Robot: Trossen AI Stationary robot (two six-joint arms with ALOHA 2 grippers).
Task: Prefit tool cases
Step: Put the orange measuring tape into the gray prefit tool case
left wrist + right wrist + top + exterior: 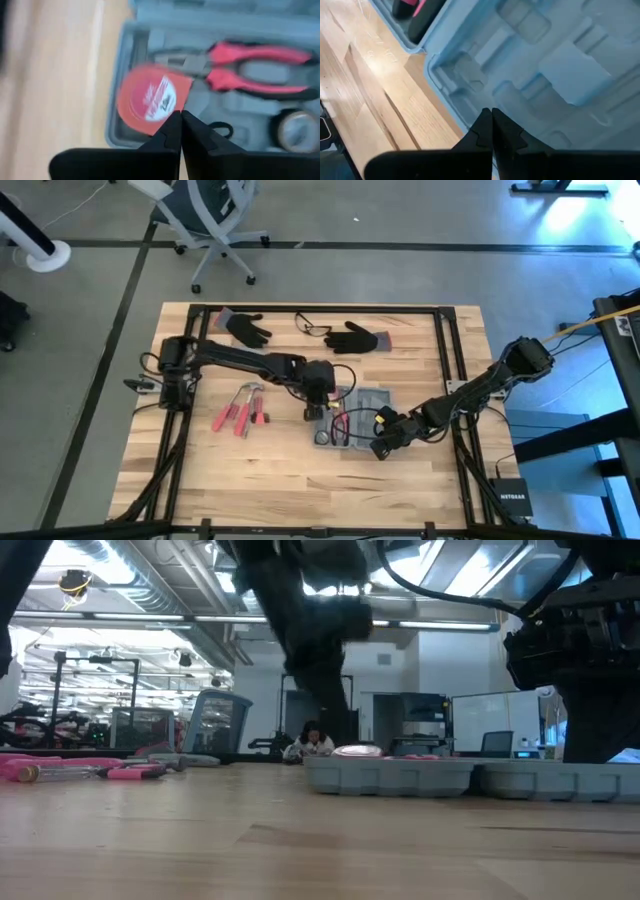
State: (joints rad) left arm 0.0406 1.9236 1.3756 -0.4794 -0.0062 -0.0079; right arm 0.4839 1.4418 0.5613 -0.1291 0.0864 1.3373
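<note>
A: From above, where is the flat grey-blue plastic tool case [362,416]?
B: Lying open near the middle of the pale wooden slatted bench [300,480], both hinged halves flat. The left tool [322,408] hangs over the half nearer the loose red-handled tools [241,409]; the right tool [382,447] is at the near edge of the other half. Two black gloves with grey cuffs [247,329] and a pair of clear glasses [312,327] lie along the far side.

A: And at bench height?
B: The case [470,778] shows as a low grey wall with something pink in it. One dark arm comes down behind it, another at the picture's right. The red-handled tools [70,769] lie well apart from it.

A: Left wrist?
B: The left tool [180,131] has its fingers pressed together, gripping nothing. Beyond it, in the case [150,40], are a round red tape measure [150,97], red-handled pliers [250,67] and what may be a tape roll [297,128]; it is blurred.

A: Right wrist?
B: The right tool [492,127] is also closed and empty, over bare moulded slots of the case [545,65].
</note>
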